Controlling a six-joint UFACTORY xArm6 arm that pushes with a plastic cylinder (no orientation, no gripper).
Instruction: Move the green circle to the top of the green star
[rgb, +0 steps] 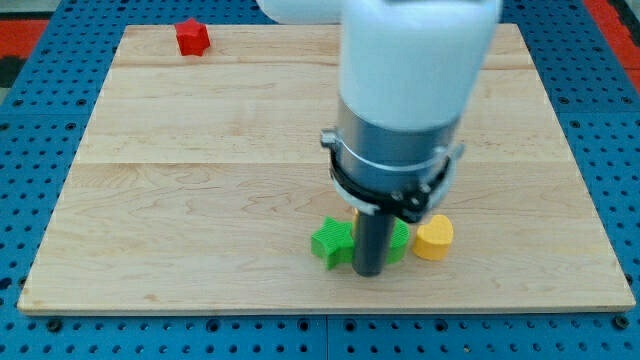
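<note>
A green star (331, 242) lies near the bottom middle of the wooden board (200, 180). Another green block, likely the green circle (399, 240), shows only as a sliver to the right of my rod. My tip (369, 272) is between the two green blocks, touching or nearly touching both. The rod and the arm's white and grey body (410, 90) hide most of the green circle.
A yellow block (434, 238), roughly heart-shaped, sits just right of the green circle. A red star-shaped block (192, 37) lies at the board's top left. A bit of yellow-orange shows behind the rod (356, 212). A blue pegboard surrounds the board.
</note>
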